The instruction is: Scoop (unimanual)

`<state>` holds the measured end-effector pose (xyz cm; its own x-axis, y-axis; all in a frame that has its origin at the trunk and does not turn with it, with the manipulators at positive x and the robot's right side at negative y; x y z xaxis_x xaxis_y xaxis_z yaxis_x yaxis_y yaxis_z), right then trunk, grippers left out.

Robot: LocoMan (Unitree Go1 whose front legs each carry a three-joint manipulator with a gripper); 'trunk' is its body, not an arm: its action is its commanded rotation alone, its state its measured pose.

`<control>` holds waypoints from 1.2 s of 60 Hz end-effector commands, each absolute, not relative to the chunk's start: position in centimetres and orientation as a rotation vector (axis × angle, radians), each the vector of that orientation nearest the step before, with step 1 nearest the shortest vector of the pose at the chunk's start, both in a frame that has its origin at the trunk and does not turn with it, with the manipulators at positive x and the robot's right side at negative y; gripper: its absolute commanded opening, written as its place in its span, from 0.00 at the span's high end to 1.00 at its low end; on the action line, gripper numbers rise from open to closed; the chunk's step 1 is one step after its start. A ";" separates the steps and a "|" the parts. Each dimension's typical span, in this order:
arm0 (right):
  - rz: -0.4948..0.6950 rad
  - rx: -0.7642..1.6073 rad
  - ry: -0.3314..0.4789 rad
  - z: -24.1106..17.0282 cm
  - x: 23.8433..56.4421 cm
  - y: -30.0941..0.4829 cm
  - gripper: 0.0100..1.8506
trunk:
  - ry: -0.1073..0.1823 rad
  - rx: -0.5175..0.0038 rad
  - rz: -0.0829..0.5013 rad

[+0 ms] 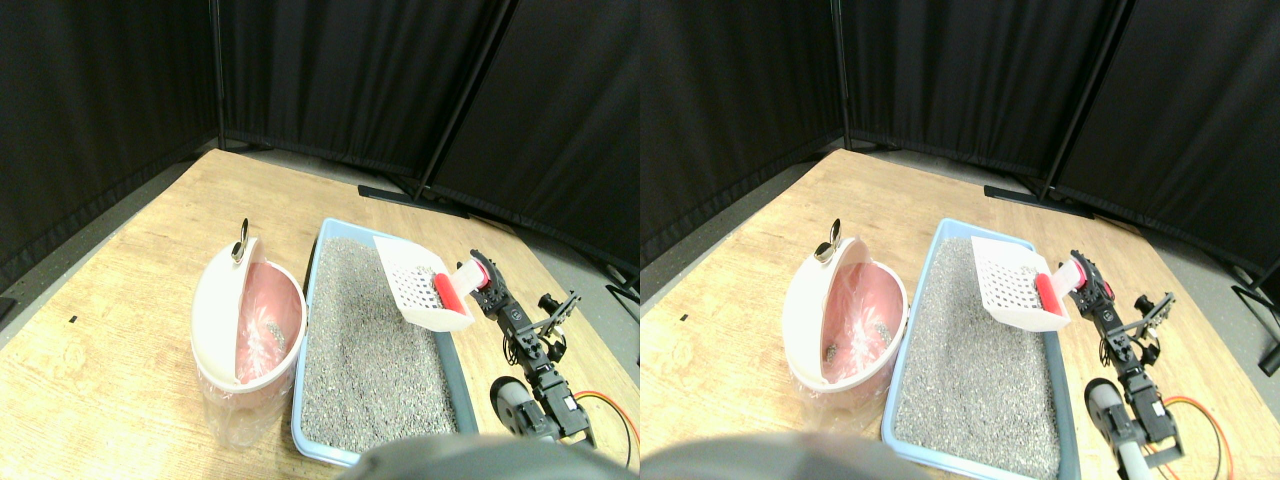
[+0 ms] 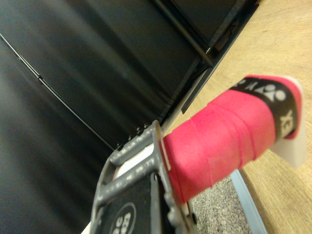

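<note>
Right pincer (image 1: 478, 283) is clenching the litter scoop (image 1: 420, 285) by its red-wrapped handle (image 2: 222, 141), above the litter tray (image 1: 318, 262). Risk: tilting could be spilling granules short of the lidded bin (image 1: 250, 315).

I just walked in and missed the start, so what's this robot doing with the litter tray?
The robot's right claw holds a white slotted scoop by its red-wrapped handle, raised over the far right part of the blue litter tray. The tray is full of grey litter. To the tray's left stands a white bin with a pink liner and a swing lid tipped open. The scoop sits above the tray, not over the bin.
</note>
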<state>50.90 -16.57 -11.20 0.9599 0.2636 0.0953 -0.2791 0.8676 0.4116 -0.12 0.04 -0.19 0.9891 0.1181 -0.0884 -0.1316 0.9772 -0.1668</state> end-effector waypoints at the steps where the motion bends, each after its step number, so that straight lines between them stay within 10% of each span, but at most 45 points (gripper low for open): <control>1: 0.309 0.413 -0.081 -9.9 50.8 -16.3 0.98 | 0.077 -0.178 0.150; 72: 0.469 0.039 -0.033 -6.9 51.5 -11.5 0.98 | 0.042 -0.229 0.292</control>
<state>51.80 -12.23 -7.97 0.9055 0.4236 -0.0258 -0.4231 0.9058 0.0210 -0.12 0.15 -0.26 0.9649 0.2534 -0.0694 -0.2625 0.9398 -0.2186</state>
